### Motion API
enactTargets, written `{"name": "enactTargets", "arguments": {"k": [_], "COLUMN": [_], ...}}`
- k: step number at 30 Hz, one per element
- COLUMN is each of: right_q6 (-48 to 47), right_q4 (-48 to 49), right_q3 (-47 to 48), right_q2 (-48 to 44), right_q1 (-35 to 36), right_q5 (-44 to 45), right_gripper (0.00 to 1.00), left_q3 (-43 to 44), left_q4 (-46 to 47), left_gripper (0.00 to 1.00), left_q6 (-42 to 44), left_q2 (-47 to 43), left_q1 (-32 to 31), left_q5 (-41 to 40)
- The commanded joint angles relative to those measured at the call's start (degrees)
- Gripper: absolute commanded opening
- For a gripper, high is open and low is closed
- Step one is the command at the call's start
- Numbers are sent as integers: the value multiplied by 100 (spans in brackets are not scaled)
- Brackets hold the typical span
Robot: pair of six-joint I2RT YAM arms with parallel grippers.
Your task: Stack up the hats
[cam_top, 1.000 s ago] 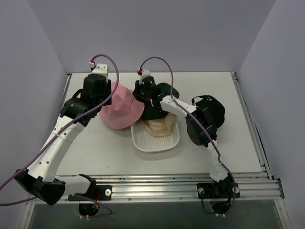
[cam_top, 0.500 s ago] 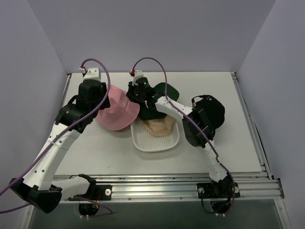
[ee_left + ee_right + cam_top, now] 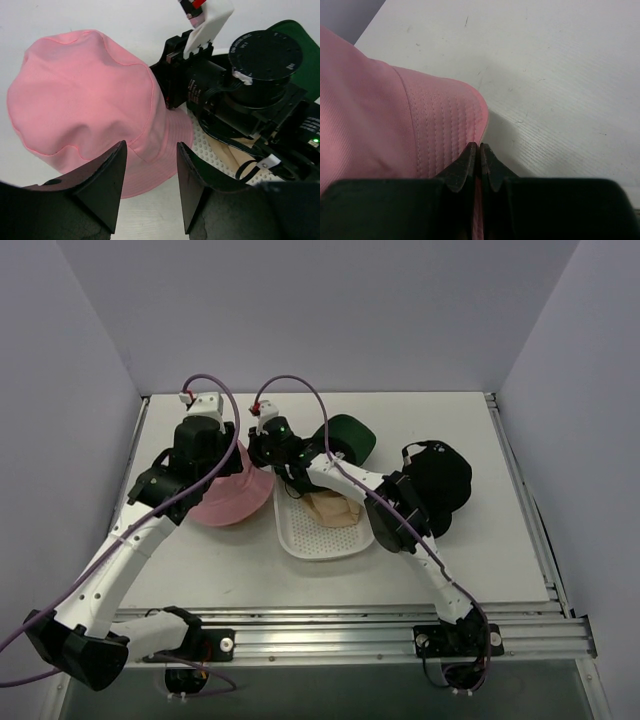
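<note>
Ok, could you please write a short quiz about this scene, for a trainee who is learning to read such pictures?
1. True or false: the beige fabric hat lies in the white perforated plastic tray.
2. The left gripper hovers over the pink fabric bucket hat. Its jaws are: A open, B shut on nothing, C shut on the hat.
3. What does the right gripper pinch?

Key: 1 true; 2 A; 3 the brim of the pink fabric bucket hat.
</note>
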Motion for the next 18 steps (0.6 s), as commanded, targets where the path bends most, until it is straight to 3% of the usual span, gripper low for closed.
{"name": "enactTargets", "arguments": {"k": [1,12,14,18], "right_q6": [22,-136,-163,-259], "right_q4": [-25,19,-24,-60], "right_q3": [253,60,-2,-378], "right_q2": [81,-146,-305,-981], "right_q1": [-4,31,23,-4], "right_q5": [3,21,56,249], "right_gripper": [0,0,4,23], "left_q3": [-23,-559,-664,-849], "left_q4": [660,880,862,836], "left_gripper": [53,53,53,53], "left_q6": [-21,-231,-380,-504], "left_q2": [-27,-176,-220,-273], "left_q1": [33,24,24,24], "left_q5": [372,364,259,100]}}
